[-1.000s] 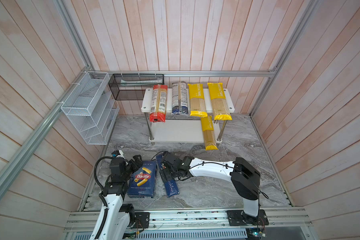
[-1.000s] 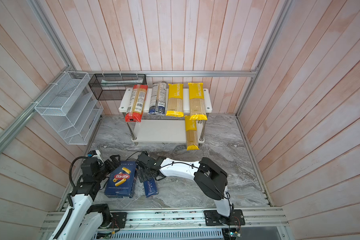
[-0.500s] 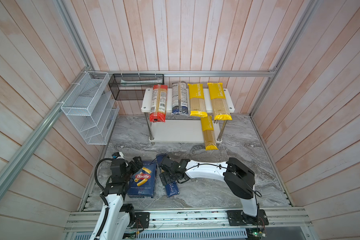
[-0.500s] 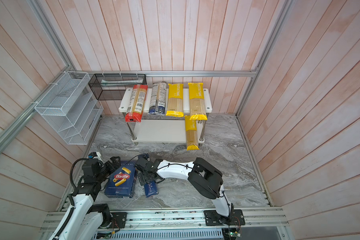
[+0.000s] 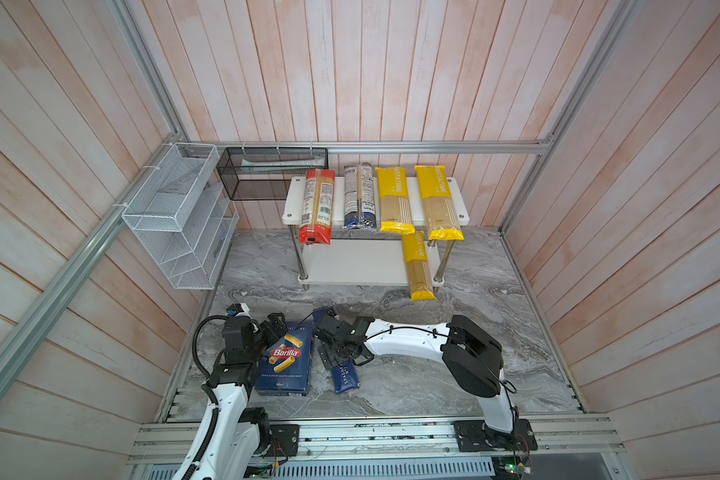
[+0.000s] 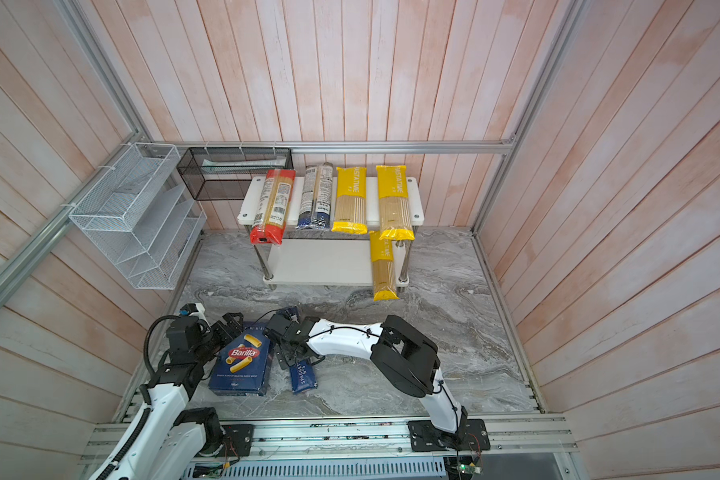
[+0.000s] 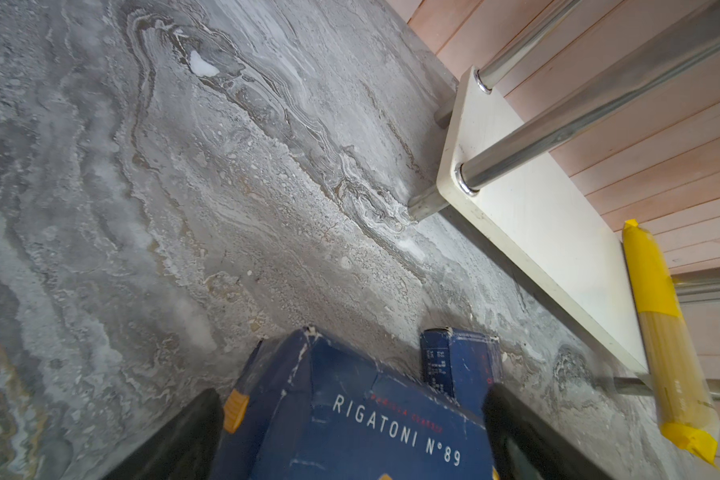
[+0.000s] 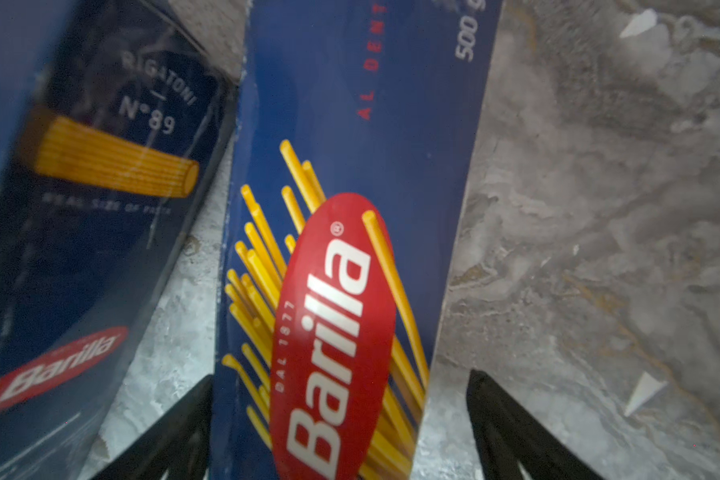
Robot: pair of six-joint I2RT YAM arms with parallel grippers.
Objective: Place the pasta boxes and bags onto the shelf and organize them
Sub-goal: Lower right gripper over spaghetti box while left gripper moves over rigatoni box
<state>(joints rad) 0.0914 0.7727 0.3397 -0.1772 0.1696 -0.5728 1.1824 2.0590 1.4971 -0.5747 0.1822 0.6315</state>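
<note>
Five bags already lie on the shelf [image 5: 350,262]. Four sit side by side across its top board: the red-ended bag [image 5: 317,205], the blue-ended bag [image 5: 360,197], the first yellow bag [image 5: 393,199] and the second yellow bag [image 5: 437,203]. The third yellow bag [image 5: 418,266] lies on the lower board, its near end overhanging the front edge. Two boxes are not yet shelved; the wide box [image 5: 285,361] and the narrow box [image 5: 346,376] lie just beside each other on the table [image 5: 454,374], well apart from the shelf. The left gripper [image 7: 352,390] hovers open above the far left corner of the wide box. The right gripper [image 8: 340,376] stands wide astride the narrow box with a gap at one finger, so it holds nothing. By this reading the bags are placed, both boxes are left, and the lower board offers bare room.
</note>
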